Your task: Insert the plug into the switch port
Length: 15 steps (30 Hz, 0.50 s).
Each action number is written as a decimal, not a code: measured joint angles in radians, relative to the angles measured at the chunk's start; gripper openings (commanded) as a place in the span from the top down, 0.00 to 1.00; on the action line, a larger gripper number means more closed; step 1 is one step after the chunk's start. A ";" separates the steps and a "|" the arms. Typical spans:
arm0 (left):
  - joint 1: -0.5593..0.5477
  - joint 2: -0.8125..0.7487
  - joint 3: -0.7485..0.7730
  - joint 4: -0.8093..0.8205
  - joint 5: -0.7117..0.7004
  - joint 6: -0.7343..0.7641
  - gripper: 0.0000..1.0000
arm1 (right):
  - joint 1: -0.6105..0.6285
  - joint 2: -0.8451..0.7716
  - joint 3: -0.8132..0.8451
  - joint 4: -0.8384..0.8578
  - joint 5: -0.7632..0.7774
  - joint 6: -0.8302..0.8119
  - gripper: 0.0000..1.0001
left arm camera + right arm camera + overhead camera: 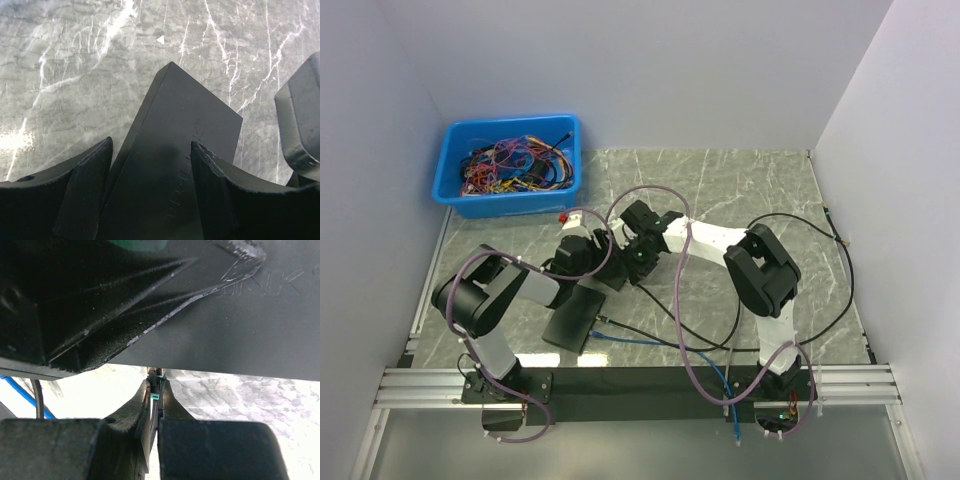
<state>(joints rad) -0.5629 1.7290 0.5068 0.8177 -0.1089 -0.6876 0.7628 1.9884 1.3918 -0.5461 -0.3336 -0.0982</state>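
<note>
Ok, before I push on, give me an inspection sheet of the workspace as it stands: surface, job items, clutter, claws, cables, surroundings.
Surface: grey marble-pattern table.
Job's things: black switch in front of the left arm; plug right at the switch's edge, cannot tell if it is seated.
Clutter: blue bin of coloured wires at the far left corner.
Claws: left claw has a finger on each side of the switch and appears to grip it; right claw is shut on the plug.
Cables: blue cable lying loose beside the switch; black cable looping on the right.
Surroundings: plain white walls on three sides.
</note>
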 measured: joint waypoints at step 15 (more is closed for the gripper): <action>-0.056 -0.115 0.110 -0.409 -0.056 0.007 0.22 | 0.040 -0.188 -0.230 0.371 0.102 0.109 0.07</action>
<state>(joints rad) -0.6186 1.6138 0.6167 0.4091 -0.1646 -0.6804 0.8024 1.8004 1.1614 -0.1749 -0.2317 0.0109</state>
